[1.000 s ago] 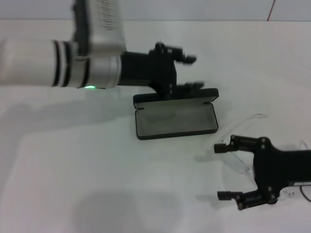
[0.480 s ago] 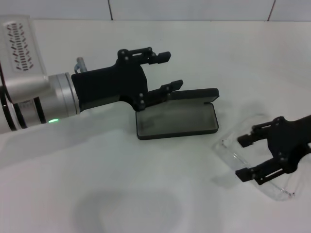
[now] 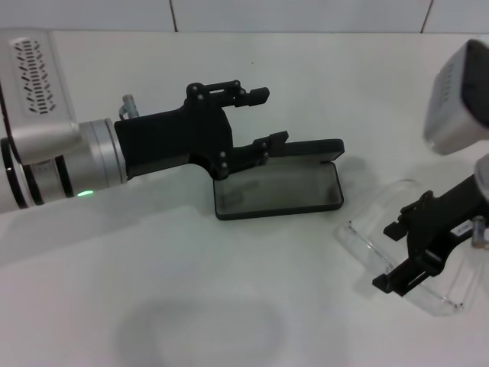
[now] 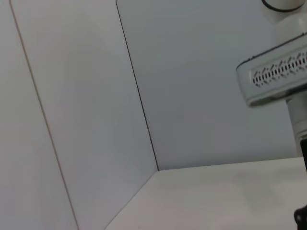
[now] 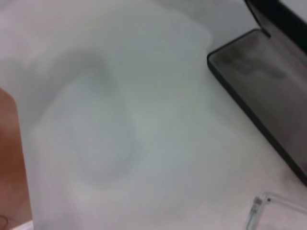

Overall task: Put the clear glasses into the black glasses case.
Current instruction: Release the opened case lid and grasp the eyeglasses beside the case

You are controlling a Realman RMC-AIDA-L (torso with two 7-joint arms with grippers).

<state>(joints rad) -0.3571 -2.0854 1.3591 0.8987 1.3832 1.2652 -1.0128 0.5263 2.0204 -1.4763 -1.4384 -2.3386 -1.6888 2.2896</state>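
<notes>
The black glasses case (image 3: 279, 189) lies open mid-table, grey lining up, with its lid (image 3: 309, 148) raised at the back. My left gripper (image 3: 266, 116) is open at the lid's left end, its lower finger (image 3: 273, 141) well above the lid edge. The clear glasses (image 3: 362, 240) lie on the table right of the case. My right gripper (image 3: 390, 257) is open over them, one finger on each side of the lens. The right wrist view shows the case (image 5: 268, 81) and a corner of the glasses (image 5: 276, 211).
The white table (image 3: 191, 306) has tiled wall behind it. My right arm's white housing (image 3: 458, 99) hangs over the far right. The left wrist view shows wall panels, the table top and that housing (image 4: 276, 76). A brown strip (image 5: 9, 158) borders the table in the right wrist view.
The left arm swung up and back, settling above the case lid. The right gripper moved down and tilted over the glasses, and its white housing has come into view.
</notes>
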